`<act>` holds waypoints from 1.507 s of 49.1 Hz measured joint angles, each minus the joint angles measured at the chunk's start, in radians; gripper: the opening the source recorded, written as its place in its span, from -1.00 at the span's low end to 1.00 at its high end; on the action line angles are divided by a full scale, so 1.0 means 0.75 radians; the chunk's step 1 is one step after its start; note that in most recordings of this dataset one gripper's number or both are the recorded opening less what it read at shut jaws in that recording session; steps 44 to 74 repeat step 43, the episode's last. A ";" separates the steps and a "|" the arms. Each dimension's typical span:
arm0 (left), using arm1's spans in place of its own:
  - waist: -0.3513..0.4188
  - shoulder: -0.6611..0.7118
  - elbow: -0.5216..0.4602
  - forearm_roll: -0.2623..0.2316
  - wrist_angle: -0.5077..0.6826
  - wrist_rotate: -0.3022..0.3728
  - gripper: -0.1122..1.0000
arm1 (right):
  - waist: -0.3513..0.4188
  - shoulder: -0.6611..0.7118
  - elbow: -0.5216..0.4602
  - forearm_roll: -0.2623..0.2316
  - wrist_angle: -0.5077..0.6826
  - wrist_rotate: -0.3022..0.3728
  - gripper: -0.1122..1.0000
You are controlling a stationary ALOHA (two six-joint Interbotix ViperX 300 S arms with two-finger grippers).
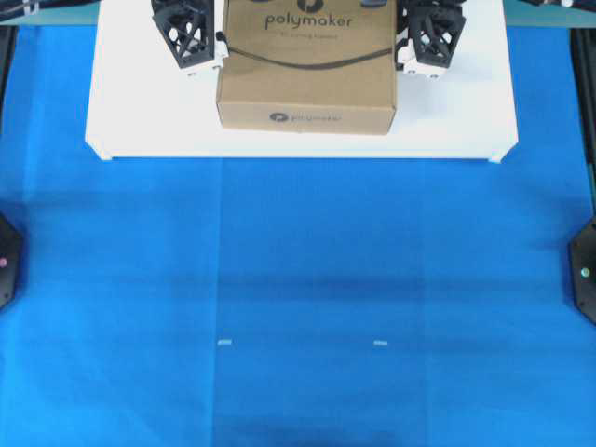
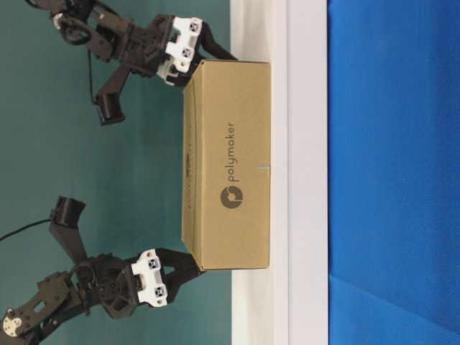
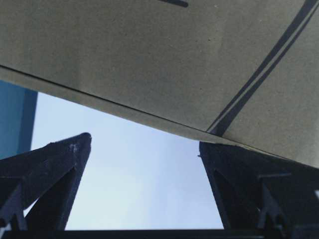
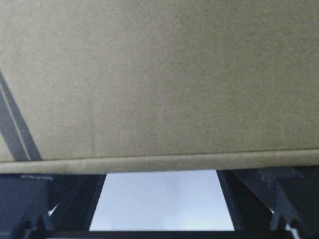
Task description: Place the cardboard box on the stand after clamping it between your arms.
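Observation:
The cardboard box (image 1: 307, 65), brown with a "polymaker" logo, rests flat on the white stand (image 1: 140, 121) at the back of the table. My left gripper (image 1: 200, 42) is at the box's left side and my right gripper (image 1: 424, 42) at its right side. Both stand open with nothing between their fingers. In the table-level view the box (image 2: 226, 165) sits between the left gripper (image 2: 169, 277) and the right gripper (image 2: 194, 47). In the left wrist view one fingertip (image 3: 207, 147) meets the box edge (image 3: 149, 59). In the right wrist view the box (image 4: 159, 74) fills the top.
Blue cloth (image 1: 298, 298) covers the table in front of the stand, with two small white marks (image 1: 223, 342) on it. Black arm bases (image 1: 585, 270) sit at the left and right table edges. A green wall (image 2: 108, 172) is behind the stand.

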State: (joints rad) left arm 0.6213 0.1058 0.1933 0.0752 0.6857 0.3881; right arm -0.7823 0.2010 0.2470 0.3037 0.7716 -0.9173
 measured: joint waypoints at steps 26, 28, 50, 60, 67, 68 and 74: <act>0.029 -0.092 0.100 -0.014 -0.072 -0.033 0.74 | -0.018 -0.057 0.065 0.033 -0.016 -0.010 0.97; 0.037 -0.102 0.108 -0.018 -0.082 -0.041 0.74 | -0.025 -0.074 0.078 0.039 -0.022 -0.010 0.97; 0.065 -0.184 0.178 -0.029 -0.108 -0.055 0.74 | -0.063 -0.170 0.147 0.053 -0.033 -0.012 0.97; 0.065 -0.184 0.178 -0.029 -0.108 -0.055 0.74 | -0.063 -0.170 0.147 0.053 -0.033 -0.012 0.97; 0.065 -0.184 0.178 -0.029 -0.108 -0.055 0.74 | -0.063 -0.170 0.147 0.053 -0.033 -0.012 0.97; 0.065 -0.184 0.178 -0.029 -0.108 -0.055 0.74 | -0.063 -0.170 0.147 0.053 -0.033 -0.012 0.97; 0.065 -0.184 0.178 -0.029 -0.108 -0.055 0.74 | -0.063 -0.170 0.147 0.053 -0.033 -0.012 0.97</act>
